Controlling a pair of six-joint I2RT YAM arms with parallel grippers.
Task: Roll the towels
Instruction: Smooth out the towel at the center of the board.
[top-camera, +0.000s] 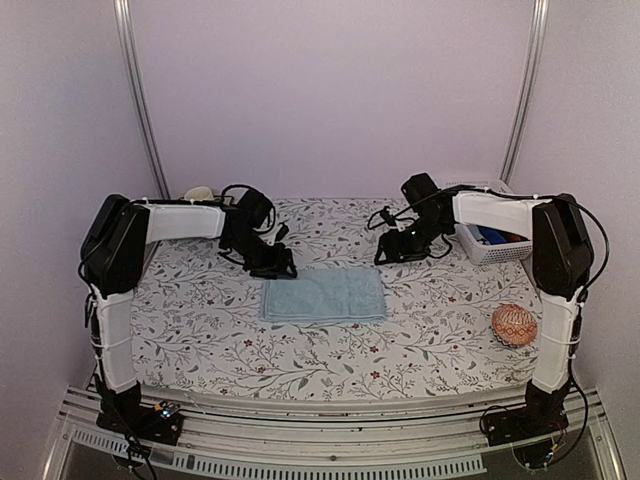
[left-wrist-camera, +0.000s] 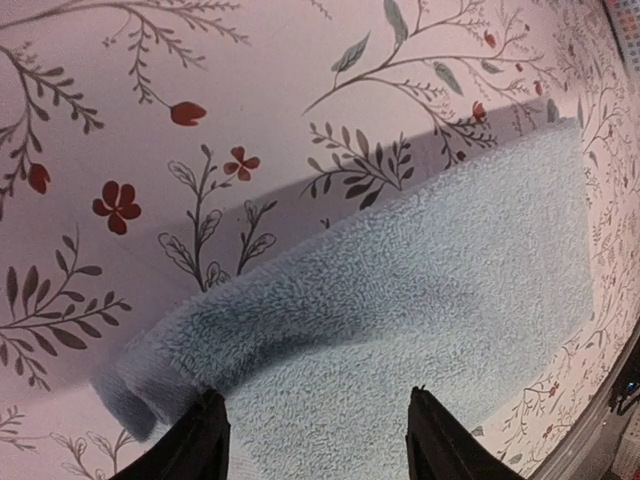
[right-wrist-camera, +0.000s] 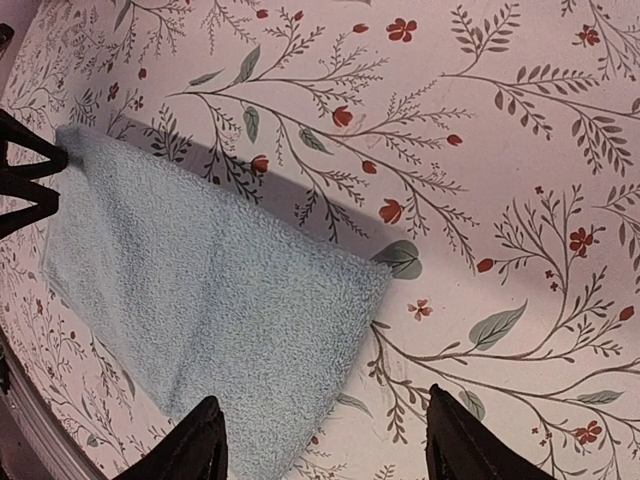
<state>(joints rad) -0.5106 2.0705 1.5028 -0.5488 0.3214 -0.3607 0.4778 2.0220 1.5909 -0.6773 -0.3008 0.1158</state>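
- I'm watching the left gripper (left-wrist-camera: 315, 445): its fingers are standing apart with nothing clamped, straddling the pale blue towel (left-wrist-camera: 420, 300) just inside its far-left corner.
- Its tips are hanging right over the pile; I can't tell whether they're touching the cloth.
- I'm checking the right gripper (right-wrist-camera: 325, 450): jaws apart too, empty, hovering near the towel's far-right corner, with one finger over the cloth and the other over the bare floral tablecloth (right-wrist-camera: 520, 150).
- The towel itself is lying flat and squared up, its far edge thick, as if doubled; no roll is started.
- I'm reading this as the opening step: both arms are lining up on the far edge of the towel to pinch it.
- Next, I'm thinking, both grippers need to drop onto that far edge, close on the two corners together, then turn the edge over toward the near side evenly so the roll is not skewing.
- Beyond the towel's right side, a white basket (top-camera: 470, 248) and a patterned ball (top-camera: 514, 325) are sitting well apart from it.
- I'm not seeing a maroon towel anywhere.
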